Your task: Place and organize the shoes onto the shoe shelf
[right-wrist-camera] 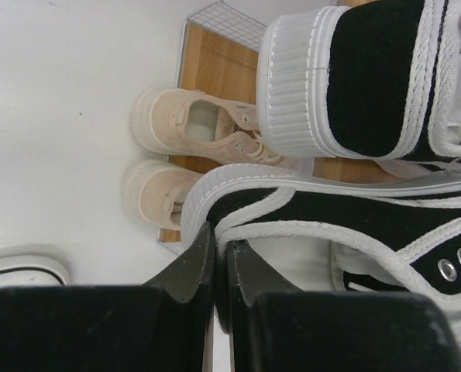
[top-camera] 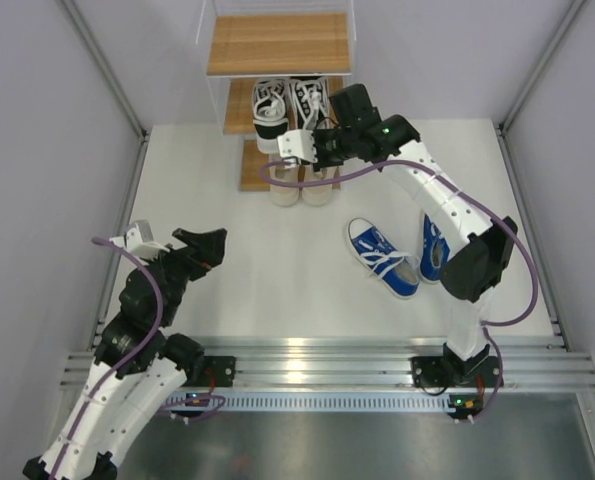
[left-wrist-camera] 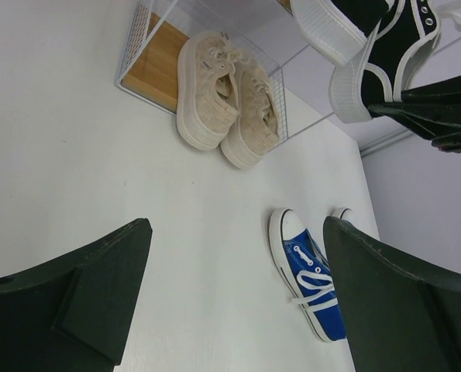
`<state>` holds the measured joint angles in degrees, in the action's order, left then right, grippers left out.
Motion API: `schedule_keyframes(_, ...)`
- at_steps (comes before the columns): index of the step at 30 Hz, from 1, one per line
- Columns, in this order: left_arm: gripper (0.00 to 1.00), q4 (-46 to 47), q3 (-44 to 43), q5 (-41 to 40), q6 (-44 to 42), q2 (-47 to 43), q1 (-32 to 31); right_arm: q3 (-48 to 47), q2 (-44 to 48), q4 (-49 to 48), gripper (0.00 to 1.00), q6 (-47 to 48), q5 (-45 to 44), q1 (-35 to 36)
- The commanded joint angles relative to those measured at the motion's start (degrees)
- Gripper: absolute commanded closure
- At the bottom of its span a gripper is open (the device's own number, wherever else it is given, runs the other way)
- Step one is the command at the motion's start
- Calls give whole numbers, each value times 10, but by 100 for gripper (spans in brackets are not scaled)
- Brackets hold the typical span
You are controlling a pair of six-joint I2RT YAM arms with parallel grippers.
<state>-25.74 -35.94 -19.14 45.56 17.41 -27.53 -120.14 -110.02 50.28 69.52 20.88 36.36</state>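
Right gripper (right-wrist-camera: 221,257) pinches heel collar of black-and-white sneaker (right-wrist-camera: 331,217), at shoe shelf (top-camera: 277,45) middle tier beside its mate (right-wrist-camera: 369,77); thin edge grip could slip, tipping sneaker onto beige pair (left-wrist-camera: 222,97) below; left gripper (left-wrist-camera: 234,240) spread, hovering.

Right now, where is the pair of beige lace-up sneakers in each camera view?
Top external: beige lace-up sneakers upper centre, on the lowest wooden shelf board.
Left wrist: top centre, on that board.
Right wrist: left of centre, beyond the held black-and-white sneaker.
Shared landmark: that board.
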Motion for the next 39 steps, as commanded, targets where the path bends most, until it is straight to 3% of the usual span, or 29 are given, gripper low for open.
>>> schedule_keyframes(1,2,41,3,6,-4,7,3,-42,21,-57,97,28,-3,-10)
schedule_keyframes(20,2,49,4,11,1,10,2,-64,-15,-99,92,2,-34,-23)
schedule_keyframes(39,2,49,8,12,7,5,2,-38,2,-115,68,3,-39,-31)
